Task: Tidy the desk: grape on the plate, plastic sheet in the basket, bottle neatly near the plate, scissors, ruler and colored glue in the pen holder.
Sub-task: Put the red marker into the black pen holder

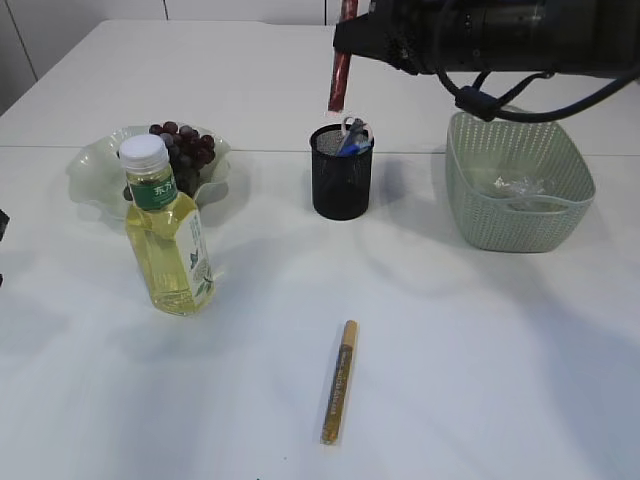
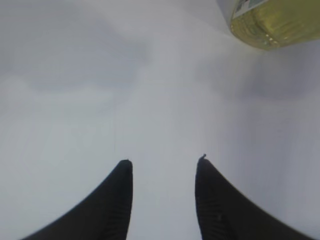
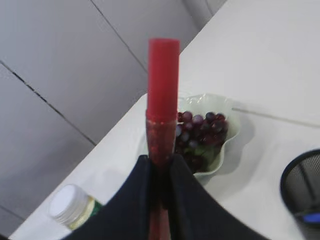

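My right gripper [image 3: 161, 160] is shut on a red glue stick [image 1: 339, 75], which hangs tilted above the black mesh pen holder [image 1: 341, 185]. Scissors handles [image 1: 352, 133] poke out of the holder. A gold glue stick [image 1: 339, 382] lies on the desk [image 1: 480, 350] near the front. The grape [image 1: 185, 148] sits on the pale green plate [image 1: 90, 170], and the bottle [image 1: 168, 235] stands upright just in front of it. Low over bare desk, my left gripper [image 2: 165, 161] is open and empty, with the bottle's base [image 2: 270, 25] at the upper right. The ruler is out of view.
The pale green basket [image 1: 560, 215] stands at the right with the plastic sheet [image 1: 515, 185] inside. My right arm [image 1: 500, 35] spans the top right, with a cable looping down toward the basket.
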Motion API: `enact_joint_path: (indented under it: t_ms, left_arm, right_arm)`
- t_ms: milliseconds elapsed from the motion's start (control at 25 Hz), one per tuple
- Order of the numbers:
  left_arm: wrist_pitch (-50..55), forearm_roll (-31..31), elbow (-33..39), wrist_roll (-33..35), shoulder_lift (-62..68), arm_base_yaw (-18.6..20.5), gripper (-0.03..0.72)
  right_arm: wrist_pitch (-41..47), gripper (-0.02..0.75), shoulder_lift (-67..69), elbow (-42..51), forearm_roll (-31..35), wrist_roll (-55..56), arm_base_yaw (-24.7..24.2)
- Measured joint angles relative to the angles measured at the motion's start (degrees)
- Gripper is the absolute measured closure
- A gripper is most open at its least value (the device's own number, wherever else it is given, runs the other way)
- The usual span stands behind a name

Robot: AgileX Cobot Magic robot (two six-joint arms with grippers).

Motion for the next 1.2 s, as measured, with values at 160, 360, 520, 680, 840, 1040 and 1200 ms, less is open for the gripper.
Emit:
enact_joint_path:
  t_ms: [160,360,520,680,840,1040,1200]
  left_arm:
    - [0.08,0.0,0.0,0.0,0.0,0.0,0.381]
    - [0.08,0.1,0.0,0.0,0.0,0.0,0.381]
    - [0.12,0.1,0.0,0.0,0.0,0.0,0.381]
    - [0.34,0.43,0.0,0.0,0.0,0.0,0.381]
    - [0.57,1.97,0.0,0.0,0.0,0.0,0.381]
    - [0.57,2.59,0.0,0.0,0.0,0.0,0.381]
    - [0.65,2.59,0.0,0.0,0.0,0.0,0.381]
  right_arm:
    - [-3.51,0.659,1.43,-4.19,1.14,-10.84,0.0]
    - [-5.02,0.659,6.91,-12.79,1.62,-18.53,0.0]
    - [-5.12,0.659,11.85,-17.75,1.75,-22.04,0.0]
    - [-5.35,0.659,16.25,-19.71,1.85,-26.04,0.0]
    - [-5.55,0.659,19.48,-20.79,1.85,-27.16,0.0]
    - [-6.69,0.658,22.0,-21.87,1.85,-27.65,0.0]
    - [-6.99,0.657,22.74,-22.09,1.87,-27.65,0.0]
